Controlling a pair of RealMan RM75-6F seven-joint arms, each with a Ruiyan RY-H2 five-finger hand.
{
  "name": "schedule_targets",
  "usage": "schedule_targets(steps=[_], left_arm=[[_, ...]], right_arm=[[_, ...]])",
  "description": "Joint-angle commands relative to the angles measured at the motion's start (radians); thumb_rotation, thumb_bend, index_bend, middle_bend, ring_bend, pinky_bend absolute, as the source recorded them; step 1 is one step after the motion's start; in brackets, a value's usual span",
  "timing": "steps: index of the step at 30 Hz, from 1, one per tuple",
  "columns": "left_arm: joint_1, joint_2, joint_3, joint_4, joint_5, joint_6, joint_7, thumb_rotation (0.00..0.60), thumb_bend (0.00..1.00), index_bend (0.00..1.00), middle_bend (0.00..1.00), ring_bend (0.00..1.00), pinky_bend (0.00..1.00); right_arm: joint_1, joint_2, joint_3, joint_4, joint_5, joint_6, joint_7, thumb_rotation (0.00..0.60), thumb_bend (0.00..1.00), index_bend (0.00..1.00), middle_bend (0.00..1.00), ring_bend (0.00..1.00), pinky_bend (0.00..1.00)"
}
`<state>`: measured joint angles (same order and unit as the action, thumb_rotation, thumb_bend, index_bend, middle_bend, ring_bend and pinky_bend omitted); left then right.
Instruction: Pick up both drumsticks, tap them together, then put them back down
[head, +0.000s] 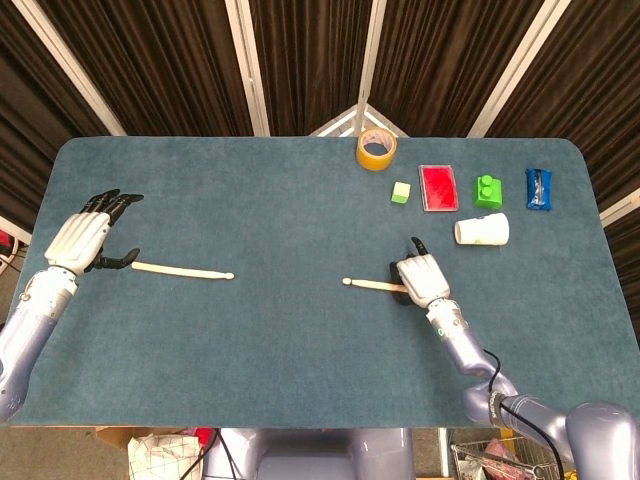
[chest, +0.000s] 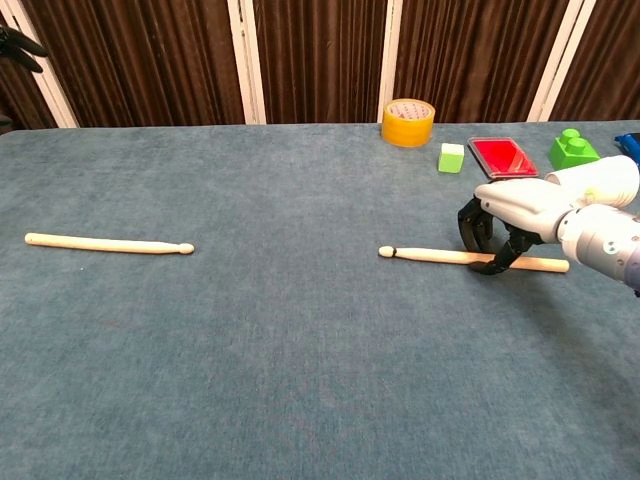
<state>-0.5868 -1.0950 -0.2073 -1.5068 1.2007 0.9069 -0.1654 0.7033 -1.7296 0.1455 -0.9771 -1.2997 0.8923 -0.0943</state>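
Drumsticks: left one (chest: 108, 244) on table | right one (chest: 470, 258) under right hand (chest: 515, 213)

Two drumsticks (head: 182, 270) (head: 375, 286); one tape roll (head: 376, 150); two green blocks (head: 401, 192) (head: 487, 191); one red box (head: 438, 187); one white cup (head: 482, 230); one blue packet (head: 539, 188)

Lab setup: curtain backdrop (head: 300, 60), felt table (head: 300, 200) (test props).

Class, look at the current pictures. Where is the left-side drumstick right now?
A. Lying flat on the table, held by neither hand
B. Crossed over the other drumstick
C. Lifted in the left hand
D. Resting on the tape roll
A: the left drumstick lies flat on the table, and the left hand is spread above its butt end without gripping it.
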Motion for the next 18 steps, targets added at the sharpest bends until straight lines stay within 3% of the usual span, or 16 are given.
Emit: schedule_targets(steps=[1, 7, 18], left_arm=[[0.000, -0.007, 0.003, 0.010, 0.000, 0.001, 0.000, 0.600, 0.46, 0.12, 0.11, 0.00, 0.00], [-0.002, -0.015, 0.002, 0.019, -0.001, 0.002, -0.005, 0.600, 0.46, 0.12, 0.11, 0.00, 0.00], [-0.007, -0.018, 0.003, 0.016, -0.014, -0.003, 0.007, 0.600, 0.46, 0.12, 0.11, 0.00, 0.00]], right_arm=[[-0.003, 0.009, -0.001, -0.014, 0.007, -0.002, -0.012, 0.600, 0.41, 0.70, 0.61, 0.42, 0.04], [-0.010, 0.024, -0.001, -0.046, 0.017, -0.004, -0.036, 0.600, 0.41, 0.63, 0.60, 0.42, 0.04], [-0.011, 0.075, 0.015, -0.144, 0.093, -0.045, -0.123, 0.600, 0.41, 0.31, 0.50, 0.41, 0.04]])
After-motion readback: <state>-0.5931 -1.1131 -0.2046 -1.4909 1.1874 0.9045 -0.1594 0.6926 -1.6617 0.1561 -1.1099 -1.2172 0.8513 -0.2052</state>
